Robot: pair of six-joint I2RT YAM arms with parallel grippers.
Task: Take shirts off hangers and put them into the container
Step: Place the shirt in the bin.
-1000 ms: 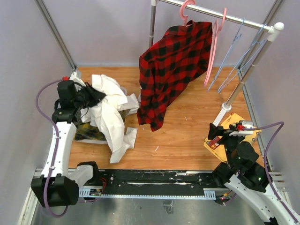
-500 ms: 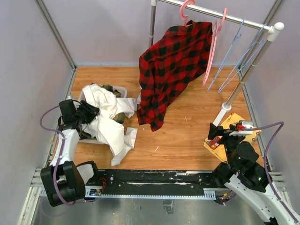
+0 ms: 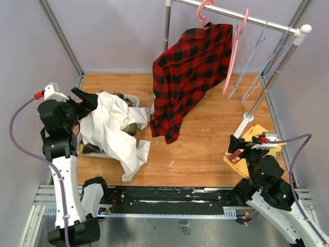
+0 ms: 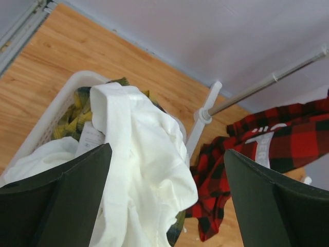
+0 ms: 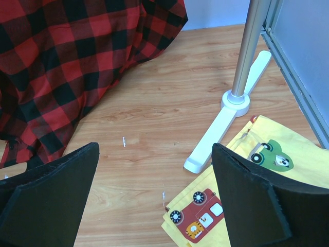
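Looks mostly done. Got the left gripper (image 3: 82, 100) spread wide and empty just above the white shirt (image 3: 110, 128), heaped in the container (image 4: 51, 110) under the fingers (with part spilling over the rim, though). Can spot yellow-green plaid (image 4: 77, 110) beneath. Leaves the red plaid shirt (image 3: 190, 77) on its pink hanger (image 3: 204, 10), well off to that gripper's right. Same for the right gripper (image 5: 154, 149): open, holding nothing.
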